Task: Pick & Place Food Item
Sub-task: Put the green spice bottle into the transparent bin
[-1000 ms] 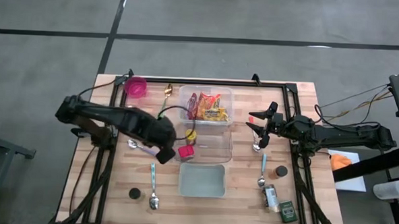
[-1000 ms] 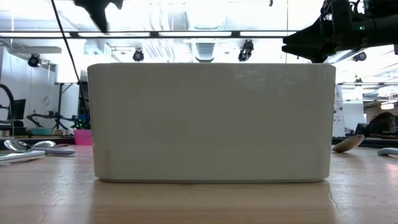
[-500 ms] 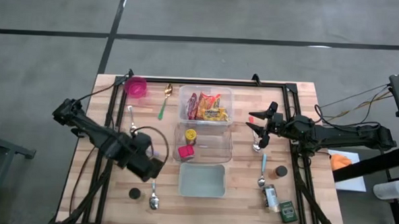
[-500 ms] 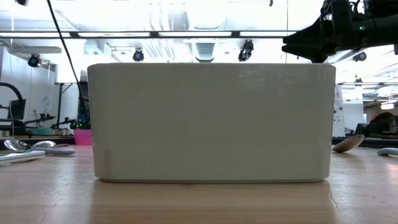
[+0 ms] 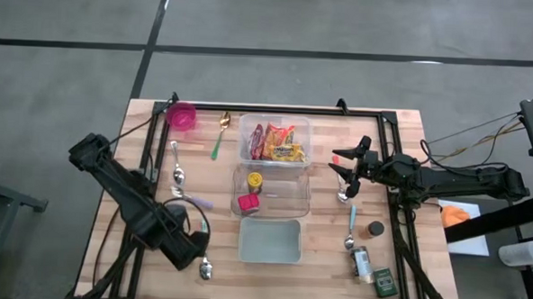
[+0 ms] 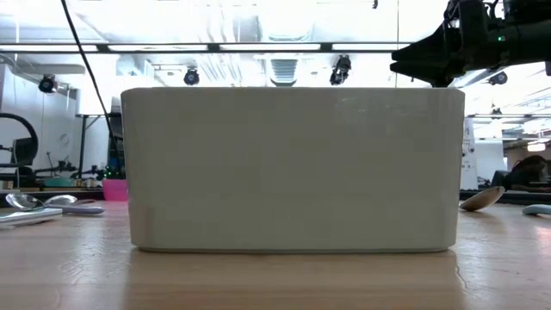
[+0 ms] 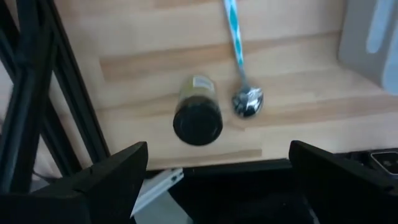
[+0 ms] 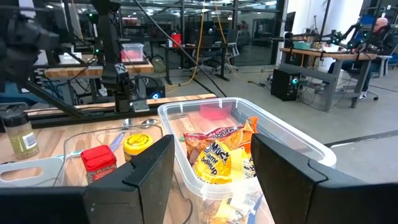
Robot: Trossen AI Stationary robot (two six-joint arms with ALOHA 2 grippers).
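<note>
High view: left pincer (image 5: pixel 191 252) now pulled out to the near left corner of the worktop (image 5: pixel 402 137), well apart from the clear middle tub (image 5: pixel 306 203) where it hung a second ago with the red food item at its tip. Red food item (image 5: pixel 247 203) now lying inside that tub, just beside a yellow-lidded jar (image 5: pixel 254 180). Placement judged done for this piece. Behind it, the snack tub (image 5: pixel 246 122) with its bright packets; in front, a grey-green tray (image 5: pixel 269 242). Right pincer (image 5: pixel 345 167) hovering at the right of the tubs, unmoved through the last second.

Low view: pale wall of the grey-green tray filling nearly everything. Left arm gone from the upper left, only its cable hanging there. Dark bulk of the right arm (image 6: pixel 456 39) high at the right. Pink cup (image 6: pixel 114 189) and spoons far off at the left.

Left wrist view: both dark fingers (image 7: pixel 112 177) spread wide, nothing between them. Below, a dark-capped jar (image 7: pixel 198 117) standing on the wood, just beside the bowl of a teal-handled spoon (image 7: pixel 247 101). Possibly the next pick, though only a guess.

Right wrist view: fingers partly spread and empty, looking over the snack packets (image 8: pixel 217 155) toward the red item and the yellow lid in the tub beyond.
</note>
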